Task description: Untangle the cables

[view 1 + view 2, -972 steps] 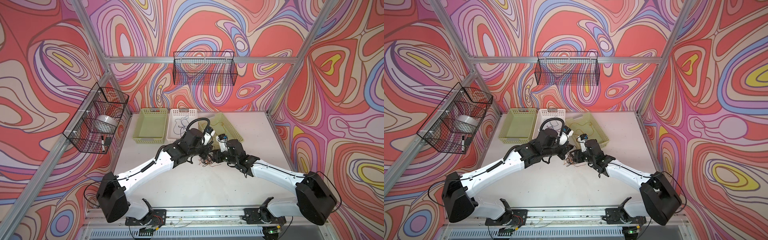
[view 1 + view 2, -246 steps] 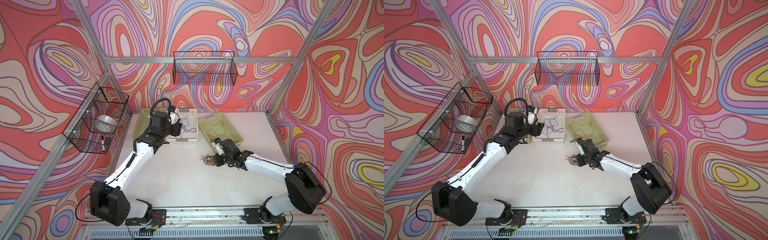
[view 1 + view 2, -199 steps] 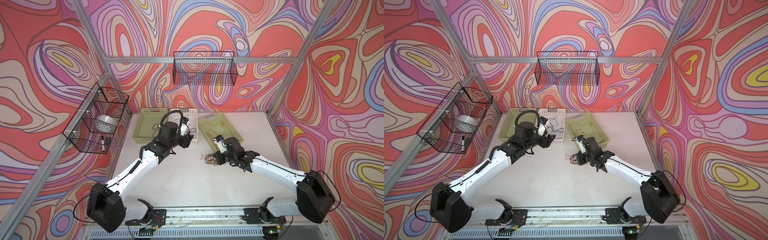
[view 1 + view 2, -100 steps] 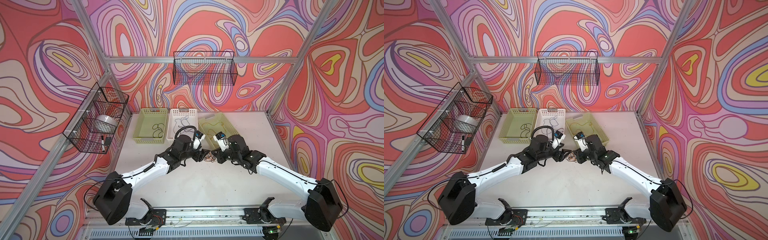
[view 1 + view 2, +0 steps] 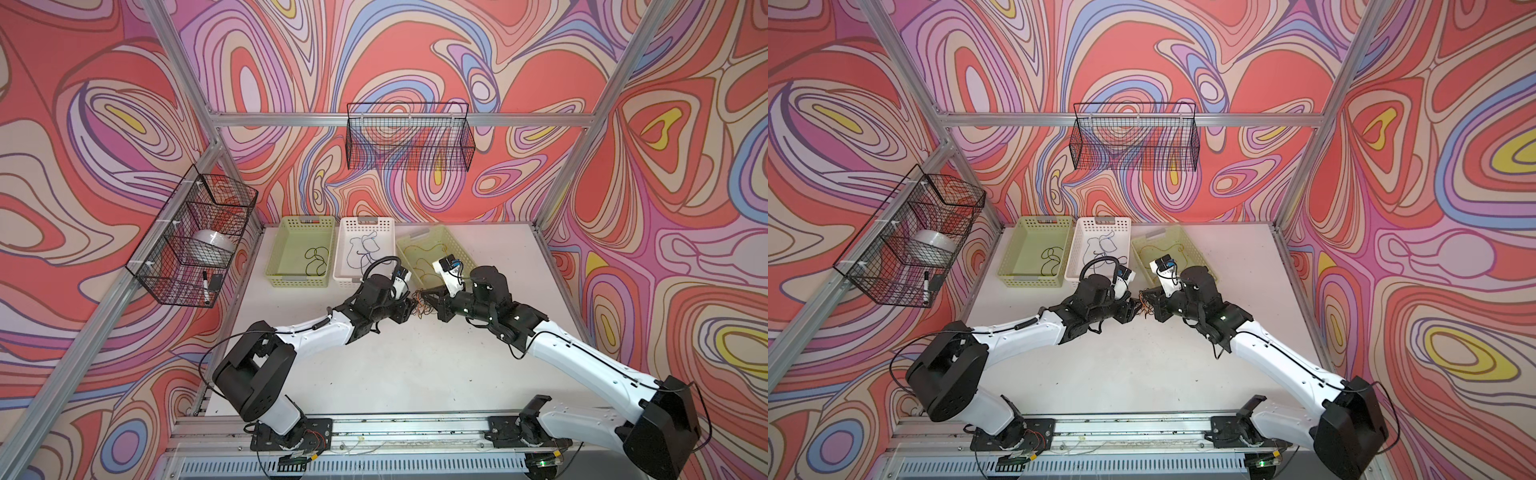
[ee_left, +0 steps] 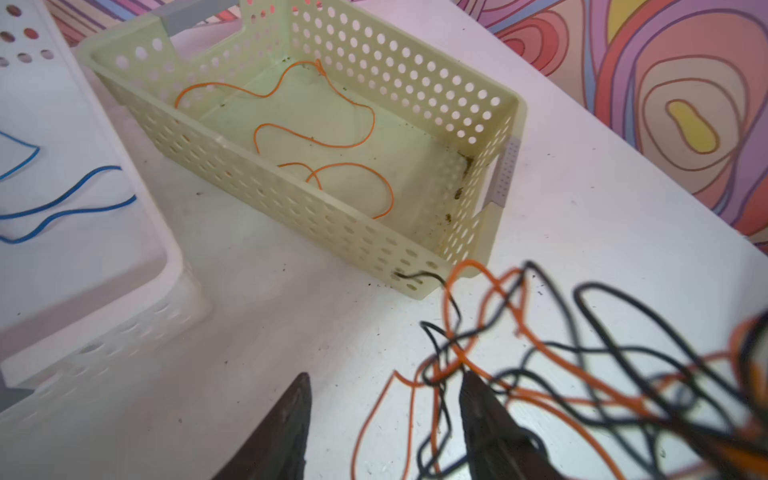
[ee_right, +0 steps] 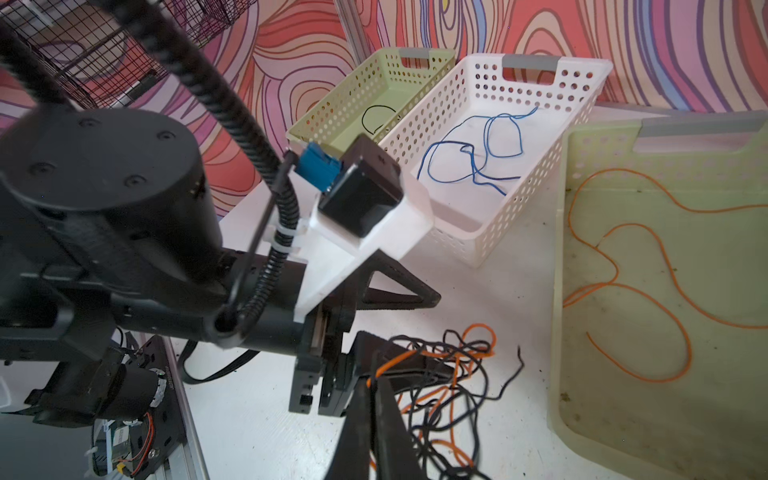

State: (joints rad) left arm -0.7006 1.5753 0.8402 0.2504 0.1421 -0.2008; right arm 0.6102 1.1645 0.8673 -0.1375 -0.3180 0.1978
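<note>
Left wrist view: the left gripper (image 6: pixel 386 376) stands partly open, empty, one finger at the edge of the tangled cables (image 6: pixel 457 353) hanging from the right gripper beside a basket (image 6: pixel 515 108). In the right wrist view, the right gripper (image 7: pixel 374 380) is clamped on an orange strand.

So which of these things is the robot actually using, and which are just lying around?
Part of the job: cable tangle, green basket with dark cable, white basket with blue cable, yellowish basket with orange cable.
Just lying about: side wire basket, back wire basket, white object, marker.
</note>
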